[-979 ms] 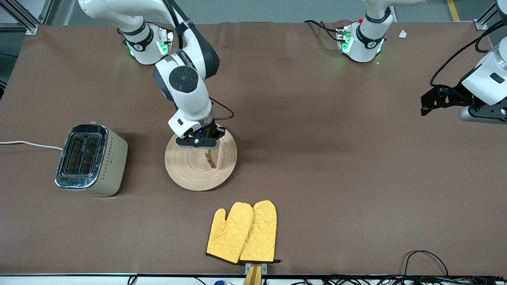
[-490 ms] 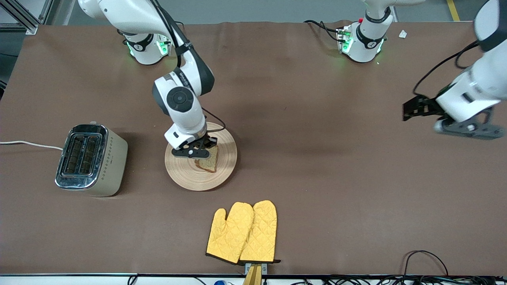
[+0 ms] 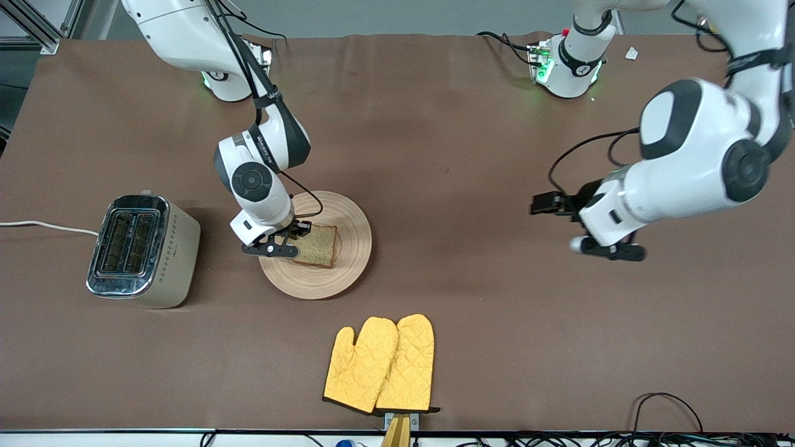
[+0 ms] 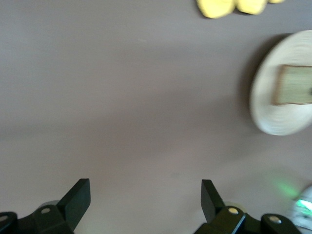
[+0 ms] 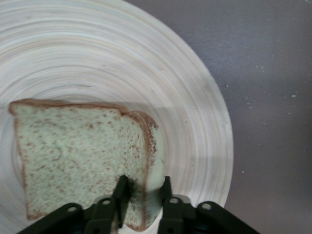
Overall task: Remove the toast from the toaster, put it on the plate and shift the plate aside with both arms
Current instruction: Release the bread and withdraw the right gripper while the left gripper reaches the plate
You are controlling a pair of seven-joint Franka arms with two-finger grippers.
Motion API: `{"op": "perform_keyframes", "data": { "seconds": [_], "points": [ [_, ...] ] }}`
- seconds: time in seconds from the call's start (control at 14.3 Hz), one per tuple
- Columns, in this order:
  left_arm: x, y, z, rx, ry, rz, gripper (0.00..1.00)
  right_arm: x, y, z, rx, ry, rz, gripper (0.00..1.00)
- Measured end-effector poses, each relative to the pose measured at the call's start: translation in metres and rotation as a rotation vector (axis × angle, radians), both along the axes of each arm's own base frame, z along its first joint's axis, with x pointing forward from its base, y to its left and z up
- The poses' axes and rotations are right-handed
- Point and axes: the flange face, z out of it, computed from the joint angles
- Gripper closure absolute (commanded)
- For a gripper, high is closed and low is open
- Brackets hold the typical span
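You see the toast (image 3: 317,245) lying flat on the plate (image 3: 348,261), beside the toaster (image 3: 143,251); the right gripper (image 3: 287,239) sits at its crust, fingers slightly apart, so I judge it is letting go. The left gripper (image 4: 145,202), wide open over bare table toward the left arm's end, looks ready for the 2-arm plate move.

brown speckled toast (image 3: 317,245) lies seemingly flat on the round wooden plate (image 3: 348,261), beside the empty chrome-topped toaster (image 3: 144,250).
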Motion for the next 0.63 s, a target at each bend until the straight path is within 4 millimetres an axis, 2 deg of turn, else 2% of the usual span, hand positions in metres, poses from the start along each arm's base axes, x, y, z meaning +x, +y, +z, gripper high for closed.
{"op": "perform_keyframes", "data": {
  "seconds": [0.14, 0.28, 0.42, 0.63],
  "points": [
    [0.009, -0.033, -0.048, -0.127, 0.063, 0.059, 0.0, 0.002, -0.008, 0.002, -0.012, 0.022, -0.016, 0.0],
    [0.011, -0.076, -0.099, -0.216, 0.099, 0.119, 0.0, 0.015, -0.025, 0.027, -0.016, 0.032, -0.053, 0.0],
    [0.003, -0.123, -0.142, -0.263, 0.103, 0.155, 0.0, 0.036, -0.057, 0.085, -0.013, 0.028, -0.115, 0.0],
    [-0.012, -0.188, -0.189, -0.307, 0.076, 0.205, 0.0, 0.062, -0.132, 0.197, 0.012, 0.005, -0.144, 0.0]
  ]
}}
